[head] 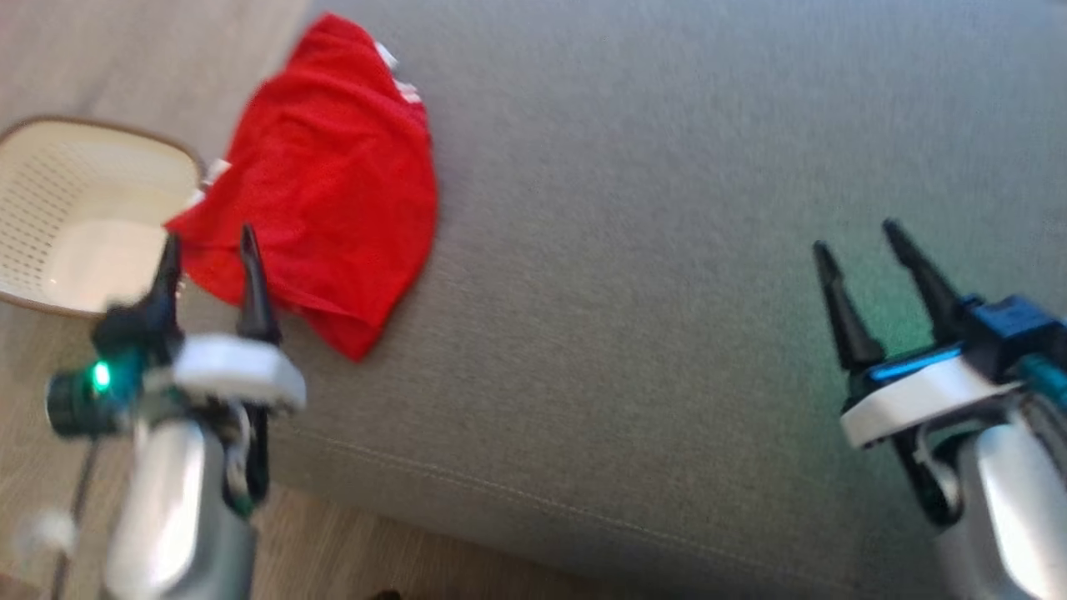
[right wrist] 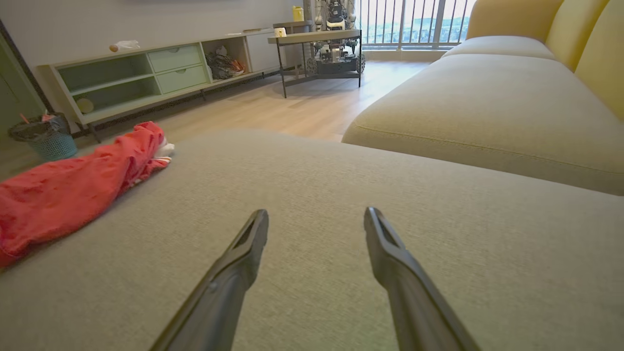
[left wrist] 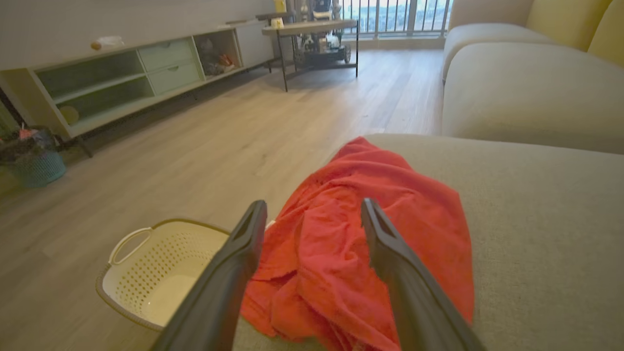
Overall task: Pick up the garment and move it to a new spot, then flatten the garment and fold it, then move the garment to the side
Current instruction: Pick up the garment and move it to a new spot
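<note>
- My left gripper [head: 210, 236] stands spread wide with nothing between its fingers. Its tips sit over the near left edge of the red garment [head: 333, 183], and I cannot tell whether they touch the cloth.
- My right gripper [head: 857, 237] is spread just as wide and empty, over bare grey cushion [head: 667, 292], well apart from the garment.
- The garment lies crumpled at the cushion's left edge. One corner reaches toward the rim of the cream perforated basket [head: 50, 192] on the wood floor beside it.
- White patches [head: 398, 79] show at the garment's far edge. They are too blurred for me to tell trim from print, and I can read no lettering there.
- In my left wrist view my own fingers hide part of the garment's near folds and one side of the basket.
- In my right wrist view the picture's left edge cuts off the garment's near end.
- The things on the far shelf unit [right wrist: 146, 73] are too small to make out.
</note>
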`<state>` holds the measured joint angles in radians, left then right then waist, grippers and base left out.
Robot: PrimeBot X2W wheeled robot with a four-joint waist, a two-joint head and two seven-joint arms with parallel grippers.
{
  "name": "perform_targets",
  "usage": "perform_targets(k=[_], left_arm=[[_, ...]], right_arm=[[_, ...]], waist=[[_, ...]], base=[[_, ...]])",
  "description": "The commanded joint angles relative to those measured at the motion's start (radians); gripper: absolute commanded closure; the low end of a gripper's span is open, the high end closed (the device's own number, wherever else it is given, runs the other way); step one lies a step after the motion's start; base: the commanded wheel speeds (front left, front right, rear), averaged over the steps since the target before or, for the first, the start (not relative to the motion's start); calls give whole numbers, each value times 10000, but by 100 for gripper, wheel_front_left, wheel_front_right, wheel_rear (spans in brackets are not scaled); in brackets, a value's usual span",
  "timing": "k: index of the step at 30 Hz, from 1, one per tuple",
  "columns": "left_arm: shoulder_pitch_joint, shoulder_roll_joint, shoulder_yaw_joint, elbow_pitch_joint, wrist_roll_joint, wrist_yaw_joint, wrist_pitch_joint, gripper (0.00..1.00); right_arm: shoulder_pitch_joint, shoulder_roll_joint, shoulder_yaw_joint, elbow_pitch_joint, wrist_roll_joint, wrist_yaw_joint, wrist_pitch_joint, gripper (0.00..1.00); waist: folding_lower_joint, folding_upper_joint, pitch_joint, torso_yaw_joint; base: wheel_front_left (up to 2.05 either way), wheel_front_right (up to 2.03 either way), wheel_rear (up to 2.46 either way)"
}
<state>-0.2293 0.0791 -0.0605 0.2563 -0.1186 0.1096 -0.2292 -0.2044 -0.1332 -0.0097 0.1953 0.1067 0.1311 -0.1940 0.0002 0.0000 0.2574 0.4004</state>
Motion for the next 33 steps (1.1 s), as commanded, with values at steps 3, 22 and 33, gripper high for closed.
perform_targets(k=[3,22,33], left_arm=[[-1976,741,418,954,-183,-340,1215,0],[-5155,1569,406,5121,-851,-1224,3937,100],[-5614,1798,584,4049,-739,-748,1059,100]], right_arm=[[-275,-427,40,-984,215,-4,279,0],[-649,-687,262,-1751,664,-4,438,0],[-649,-189,377,-1064,598,-4,88,0]], waist=[[-2,0,1388,-748],[-2,0,2272,-1635],[-2,0,1040,-1739]], base=[[0,0,0],[0,0,0],[0,0,0]])
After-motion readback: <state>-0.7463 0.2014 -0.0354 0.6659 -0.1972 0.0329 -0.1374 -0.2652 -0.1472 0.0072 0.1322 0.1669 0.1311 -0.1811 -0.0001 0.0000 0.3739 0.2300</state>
